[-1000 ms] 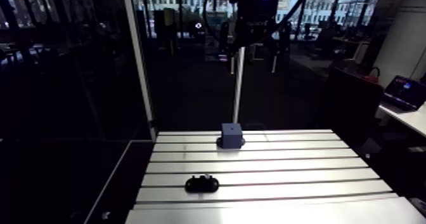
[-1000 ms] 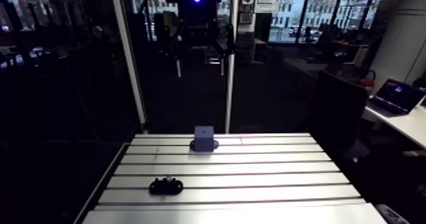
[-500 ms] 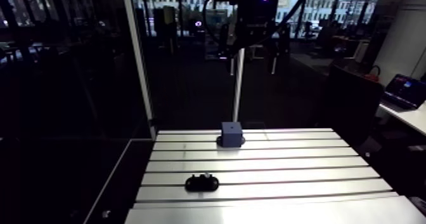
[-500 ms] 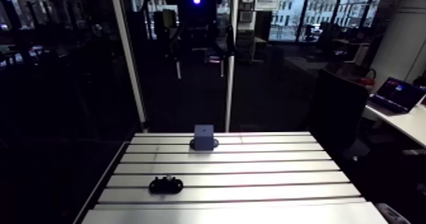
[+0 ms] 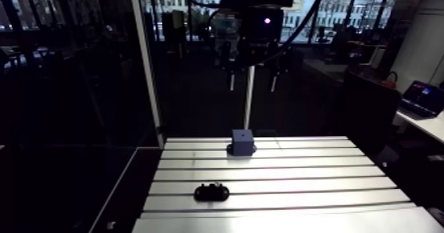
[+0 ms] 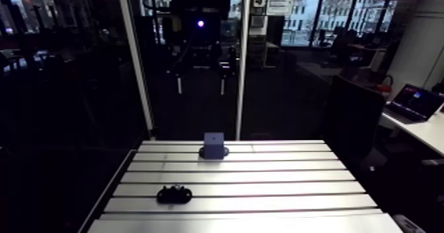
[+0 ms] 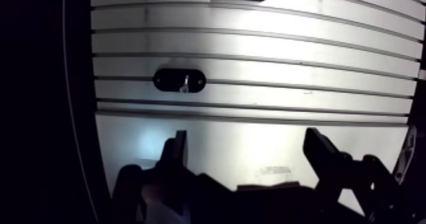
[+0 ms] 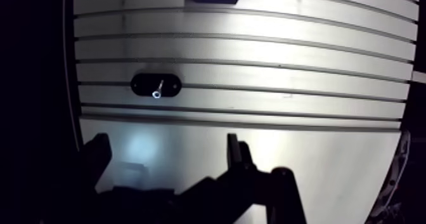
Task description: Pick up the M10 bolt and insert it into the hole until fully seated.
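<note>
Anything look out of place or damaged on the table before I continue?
Nothing stands out. The bolt rests on its black oval holder, the blue block stands upright beyond it, and the open gripper holds nothing.

My upper-link camera is looking from above the near edge of the table [image 5: 297,183], facing across it, far enough back that my claw [image 5: 252,85] is hanging small at the top. My wrist camera is staring down past my spread fingers [image 7: 179,153], much closer to the slotted surface. Both are taking in the black oval holder [image 5: 211,193] and the blue block [image 5: 242,142] beyond it.
</note>
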### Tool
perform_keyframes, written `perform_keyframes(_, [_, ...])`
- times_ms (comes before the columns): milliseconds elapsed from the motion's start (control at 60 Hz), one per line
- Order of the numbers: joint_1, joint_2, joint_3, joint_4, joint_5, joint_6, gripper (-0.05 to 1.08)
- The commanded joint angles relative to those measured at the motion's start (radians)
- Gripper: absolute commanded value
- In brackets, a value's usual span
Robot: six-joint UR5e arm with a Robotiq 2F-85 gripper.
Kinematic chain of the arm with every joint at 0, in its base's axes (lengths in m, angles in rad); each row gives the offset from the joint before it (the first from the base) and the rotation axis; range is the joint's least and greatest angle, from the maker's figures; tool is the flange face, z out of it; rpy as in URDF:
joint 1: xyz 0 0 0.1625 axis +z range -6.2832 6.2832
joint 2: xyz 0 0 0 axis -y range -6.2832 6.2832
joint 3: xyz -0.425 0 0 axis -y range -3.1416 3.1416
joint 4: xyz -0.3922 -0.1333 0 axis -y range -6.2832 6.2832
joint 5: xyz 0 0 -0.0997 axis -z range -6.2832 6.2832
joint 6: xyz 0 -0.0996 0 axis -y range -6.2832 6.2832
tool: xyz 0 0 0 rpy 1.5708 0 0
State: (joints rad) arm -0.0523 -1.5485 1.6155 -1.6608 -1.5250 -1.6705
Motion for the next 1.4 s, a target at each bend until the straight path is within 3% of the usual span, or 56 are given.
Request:
perform_keyframes(17, [0.01, -0.006, 0.078, -0.131, 0.029, 0.008, 0.01])
perform_keyframes(233, [0.033, 0.001, 0.157, -0.211, 0.016, 0.034, 0.01])
perform_keyframes(583, [0.069, 0.033, 0.189, -0.262, 0.009, 0.109, 0.01])
perform_keyframes(867, [0.099, 0.099, 0.233, -0.369, -0.04, 0.151, 0.01])
perform_keyframes(1400, [0.144, 0.159, 0.327, -0.483, -0.042, 0.17, 0.01])
